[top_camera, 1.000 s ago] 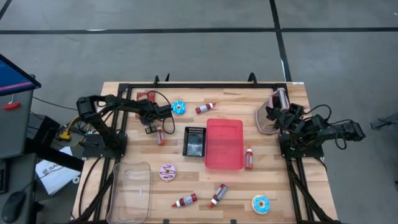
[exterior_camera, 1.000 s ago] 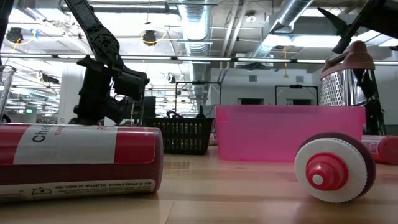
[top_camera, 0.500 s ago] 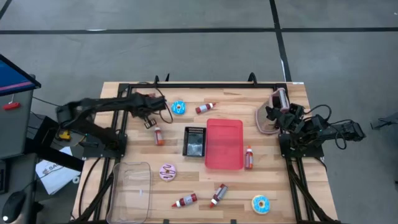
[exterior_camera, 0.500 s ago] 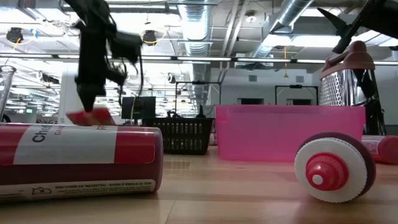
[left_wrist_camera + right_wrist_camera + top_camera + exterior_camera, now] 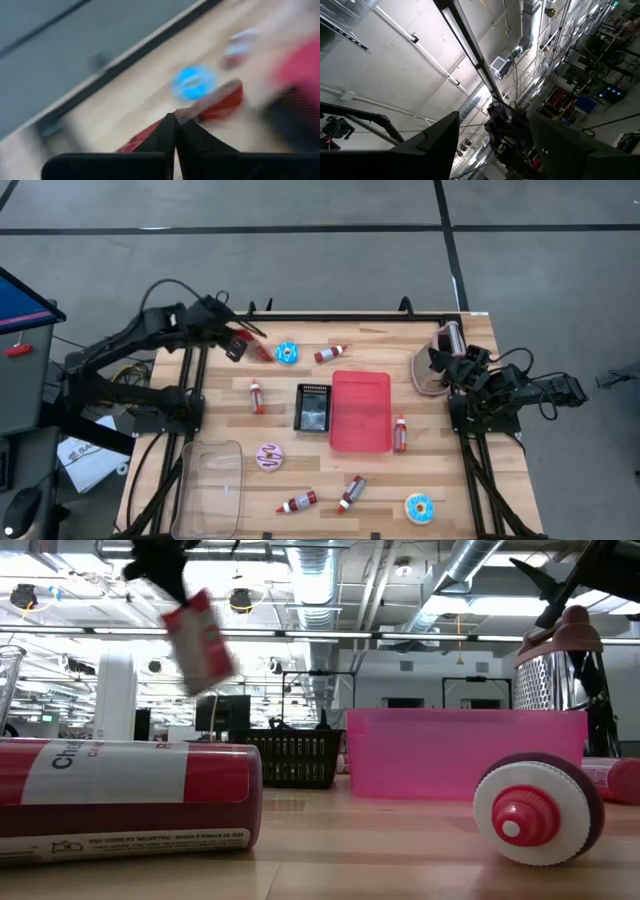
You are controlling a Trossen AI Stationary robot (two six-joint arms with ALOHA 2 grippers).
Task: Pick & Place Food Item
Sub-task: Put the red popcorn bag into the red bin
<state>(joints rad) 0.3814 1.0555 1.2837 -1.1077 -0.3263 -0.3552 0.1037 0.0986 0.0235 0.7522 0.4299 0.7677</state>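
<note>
My left gripper pinches a flat red food packet, lifted above the table's far left edge. I'd carry it level and slowly (thin grip). The pink plastic bin and clear plastic tub look empty. The right gripper rests part open at the right edge.

Only "Che" reads, on the white label of the near red bottle.

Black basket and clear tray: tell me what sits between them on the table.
In the high view, a pink-frosted donut lies on the table between the black basket and the clear tray; nothing else sits there.
</note>
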